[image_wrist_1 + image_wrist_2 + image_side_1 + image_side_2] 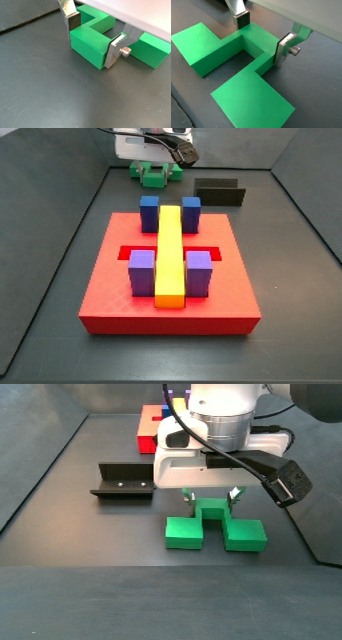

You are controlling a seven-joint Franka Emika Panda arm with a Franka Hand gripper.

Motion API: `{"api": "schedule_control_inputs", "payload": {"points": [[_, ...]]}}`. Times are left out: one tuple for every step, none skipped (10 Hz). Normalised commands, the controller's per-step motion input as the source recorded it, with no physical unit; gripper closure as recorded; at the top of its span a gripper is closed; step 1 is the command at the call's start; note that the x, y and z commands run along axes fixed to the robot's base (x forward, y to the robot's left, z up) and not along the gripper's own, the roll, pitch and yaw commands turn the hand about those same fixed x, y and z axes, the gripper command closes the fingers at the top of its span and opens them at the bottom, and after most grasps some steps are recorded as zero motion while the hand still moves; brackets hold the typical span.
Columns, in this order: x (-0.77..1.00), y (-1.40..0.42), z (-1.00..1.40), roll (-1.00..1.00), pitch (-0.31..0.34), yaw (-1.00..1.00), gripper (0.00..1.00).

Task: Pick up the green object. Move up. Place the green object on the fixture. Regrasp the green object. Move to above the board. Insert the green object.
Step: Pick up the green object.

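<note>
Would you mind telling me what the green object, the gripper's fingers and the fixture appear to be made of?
Green object: probably plastic, matte, with uniform colour and crisp edges. The gripper sits down over its narrow middle section; its fingers look like brushed metal, being silver plates with a screw, and carry dark pads. Fixture: dark and slightly glossy, metal or plastic; I cannot tell which.

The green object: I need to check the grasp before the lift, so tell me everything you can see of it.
The green object is a bright green, plastic-looking piece, matte and blocky: two square end blocks joined by a narrower middle bridge. It lies flat on the dark floor, at the far end from the board and apart from the fixture. The gripper is lowered over it, its fingers straddling the bridge. Whether the pads press it cannot be told.
</note>
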Motion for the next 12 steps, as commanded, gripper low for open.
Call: {"api": "schedule_control_inputs", "payload": {"points": [[0.00, 0.00, 0.00, 0.00, 0.000, 0.00, 1.00], [0.00, 0.00, 0.00, 0.00, 0.000, 0.00, 1.00], [0.00, 0.00, 0.00, 0.00, 0.000, 0.00, 1.00], [0.00, 0.00, 0.00, 0.00, 0.000, 0.00, 1.00], [0.00, 0.00, 0.00, 0.00, 0.000, 0.00, 1.00], [0.00, 0.00, 0.00, 0.00, 0.000, 0.00, 1.00], [0.00, 0.00, 0.00, 0.00, 0.000, 0.00, 1.00], [0.00, 0.00, 0.00, 0.00, 0.000, 0.00, 1.00], [0.00, 0.00, 0.00, 0.00, 0.000, 0.00, 1.00], [0.00, 0.00, 0.00, 0.00, 0.000, 0.00, 1.00], [0.00, 0.00, 0.00, 0.00, 0.000, 0.00, 1.00], [0.00, 0.00, 0.00, 0.00, 0.000, 0.00, 1.00]]}}
